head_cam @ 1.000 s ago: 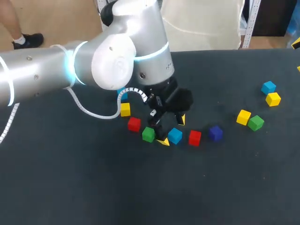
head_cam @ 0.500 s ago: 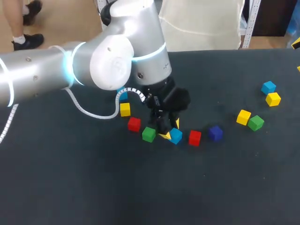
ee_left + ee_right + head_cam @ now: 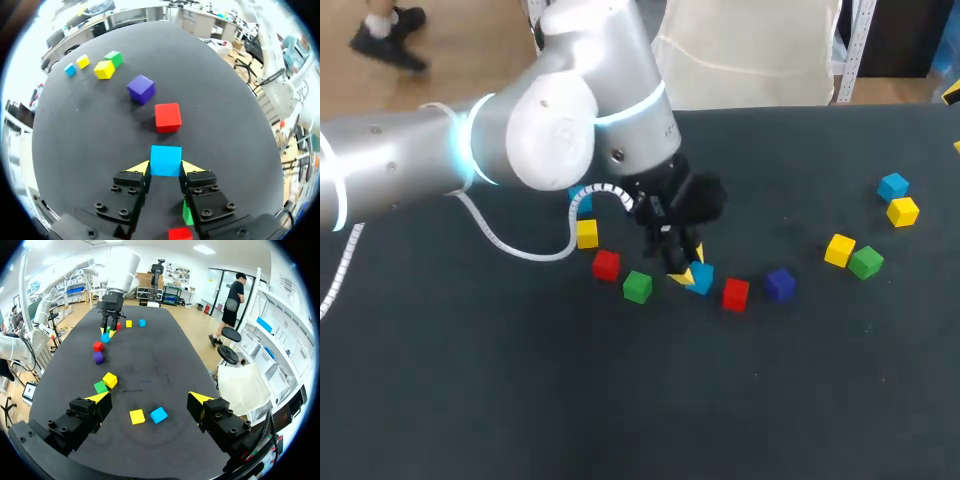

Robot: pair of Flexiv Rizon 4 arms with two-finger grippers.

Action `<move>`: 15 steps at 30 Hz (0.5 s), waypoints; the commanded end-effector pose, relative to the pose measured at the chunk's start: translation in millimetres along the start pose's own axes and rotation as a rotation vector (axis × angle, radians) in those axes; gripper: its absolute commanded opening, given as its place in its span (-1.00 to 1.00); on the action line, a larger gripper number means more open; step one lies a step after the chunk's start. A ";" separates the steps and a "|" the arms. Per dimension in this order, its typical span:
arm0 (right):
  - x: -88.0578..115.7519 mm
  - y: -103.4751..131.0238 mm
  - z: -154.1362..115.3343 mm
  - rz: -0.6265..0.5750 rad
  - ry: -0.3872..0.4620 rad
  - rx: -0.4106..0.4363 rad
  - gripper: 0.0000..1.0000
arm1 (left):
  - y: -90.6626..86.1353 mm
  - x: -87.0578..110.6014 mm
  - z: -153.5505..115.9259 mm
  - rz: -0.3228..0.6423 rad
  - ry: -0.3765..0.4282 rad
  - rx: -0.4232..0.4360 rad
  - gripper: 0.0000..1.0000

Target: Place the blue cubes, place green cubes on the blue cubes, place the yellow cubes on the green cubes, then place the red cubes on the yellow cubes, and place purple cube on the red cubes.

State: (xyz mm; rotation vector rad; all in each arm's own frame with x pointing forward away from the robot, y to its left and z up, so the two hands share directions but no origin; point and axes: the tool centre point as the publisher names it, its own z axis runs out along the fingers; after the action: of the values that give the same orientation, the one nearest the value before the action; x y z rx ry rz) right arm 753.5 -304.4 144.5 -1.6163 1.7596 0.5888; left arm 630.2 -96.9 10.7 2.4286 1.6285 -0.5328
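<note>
My left gripper (image 3: 165, 167) is shut on a blue cube (image 3: 165, 161), one yellow tip against each side. In the head view this blue cube (image 3: 700, 277) sits under the left gripper (image 3: 688, 272), between a green cube (image 3: 637, 287) and a red cube (image 3: 735, 293). A purple cube (image 3: 780, 284) lies just right of that red one. Ahead of the left fingers lie the red cube (image 3: 167, 117) and the purple cube (image 3: 141, 89). My right gripper (image 3: 150, 399) stands open above a yellow cube (image 3: 137, 416) and a blue cube (image 3: 158, 414).
Left of the held cube lie a red cube (image 3: 606, 265), a yellow cube (image 3: 587, 233) and a half-hidden blue cube (image 3: 580, 203). At the right lie a yellow cube (image 3: 839, 249), a green cube (image 3: 866, 262), a blue cube (image 3: 893, 186) and a yellow cube (image 3: 903, 211).
The left gripper's fingers have come together onto the blue cube, and gripper and cube have shifted slightly toward the table's far side. The right gripper stays wide open.
</note>
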 end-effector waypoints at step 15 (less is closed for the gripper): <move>0.0 0.6 0.2 -0.001 0.001 0.002 1.00 | 2.9 25.5 -28.9 -0.320 -0.075 -0.207 -1.00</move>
State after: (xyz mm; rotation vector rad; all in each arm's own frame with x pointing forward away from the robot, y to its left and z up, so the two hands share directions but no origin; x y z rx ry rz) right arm 753.5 -304.5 144.5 -1.6162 1.7596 0.5888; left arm 649.0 -67.6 27.8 2.0149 1.9402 -0.4870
